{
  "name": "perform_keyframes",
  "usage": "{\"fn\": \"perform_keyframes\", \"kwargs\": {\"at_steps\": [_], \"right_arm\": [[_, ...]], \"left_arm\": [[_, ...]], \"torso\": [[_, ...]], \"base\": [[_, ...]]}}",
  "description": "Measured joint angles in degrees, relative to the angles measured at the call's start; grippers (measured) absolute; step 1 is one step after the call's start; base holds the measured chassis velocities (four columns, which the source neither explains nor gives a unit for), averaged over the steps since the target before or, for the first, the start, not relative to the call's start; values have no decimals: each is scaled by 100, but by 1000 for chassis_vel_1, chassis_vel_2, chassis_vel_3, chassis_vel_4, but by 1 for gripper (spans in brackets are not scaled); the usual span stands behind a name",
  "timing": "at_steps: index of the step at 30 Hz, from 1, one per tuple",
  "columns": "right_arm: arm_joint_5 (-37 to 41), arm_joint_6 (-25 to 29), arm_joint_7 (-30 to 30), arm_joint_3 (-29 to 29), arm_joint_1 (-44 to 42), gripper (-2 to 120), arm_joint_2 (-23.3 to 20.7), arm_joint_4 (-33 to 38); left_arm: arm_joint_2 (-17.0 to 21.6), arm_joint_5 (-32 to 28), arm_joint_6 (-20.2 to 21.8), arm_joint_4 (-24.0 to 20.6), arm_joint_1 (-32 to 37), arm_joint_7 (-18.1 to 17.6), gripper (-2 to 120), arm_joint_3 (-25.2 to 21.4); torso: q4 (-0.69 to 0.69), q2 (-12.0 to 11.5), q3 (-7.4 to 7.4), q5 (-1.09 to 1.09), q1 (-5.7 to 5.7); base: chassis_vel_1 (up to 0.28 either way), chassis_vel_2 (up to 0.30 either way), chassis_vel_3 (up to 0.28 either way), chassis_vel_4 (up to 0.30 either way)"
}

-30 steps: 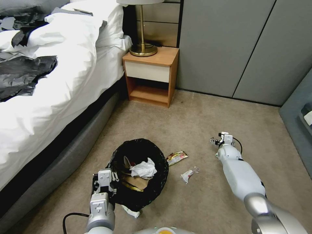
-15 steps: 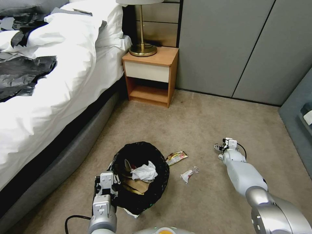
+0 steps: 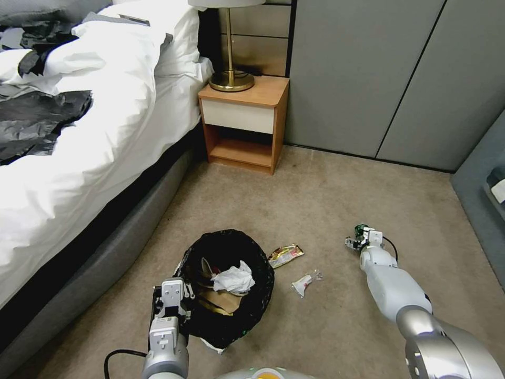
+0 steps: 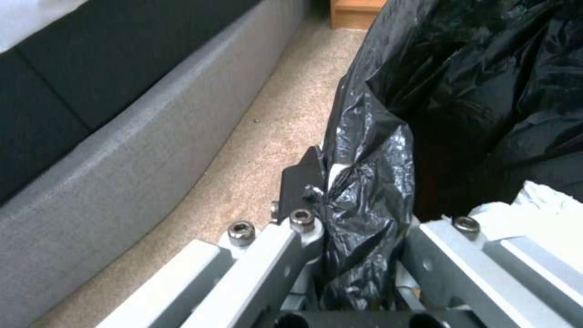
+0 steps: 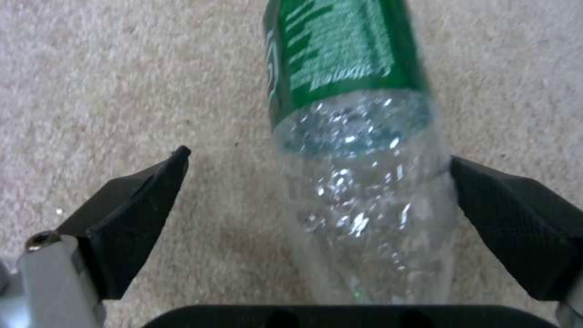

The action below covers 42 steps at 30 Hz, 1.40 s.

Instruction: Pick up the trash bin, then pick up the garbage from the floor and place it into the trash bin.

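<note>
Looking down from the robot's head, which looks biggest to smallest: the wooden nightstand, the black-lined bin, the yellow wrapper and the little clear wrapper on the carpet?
1. Nightstand
2. Trash bin
3. Yellow wrapper
4. Clear wrapper, close to the yellow one in size, so that order is unsure.

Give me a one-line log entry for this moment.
left gripper: shut on trash bin rim | right gripper: open around plastic bottle on carpet | snack wrapper, crumpled wrapper: on floor
</note>
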Motion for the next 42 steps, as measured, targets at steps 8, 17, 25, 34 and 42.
{"fn": "perform_keyframes", "kwargs": {"at_steps": [8, 17, 25, 34, 42], "right_arm": [[-51, 74, -69, -30, 11, 80, 18, -20], [-47, 144, -70, -49, -90, 49, 6, 135], [-35, 181, -56, -69, -164, 27, -14, 229], [287, 332, 105, -138, -582, 24, -11, 1130], [1162, 1282, -356, -247, -1921, 24, -94, 4254]], "left_arm": [[3, -1, -9, -30, 18, 0, 3, -14], [22, -4, -16, -19, -12, -1, 3, -9], [37, -14, -16, 4, -36, -1, 3, -3], [41, -16, -15, 4, -45, -1, 3, 4], [83, -66, 11, 23, -121, 3, 3, -1]], "torso": [[0, 0, 0, 0, 0], [0, 0, 0, 0, 0], [0, 0, 0, 0, 0], [0, 0, 0, 0, 0], [-2, 0, 0, 2, 0]], "base": [[0, 0, 0, 0], [0, 0, 0, 0], [0, 0, 0, 0], [0, 0, 0, 0], [0, 0, 0, 0]]}}
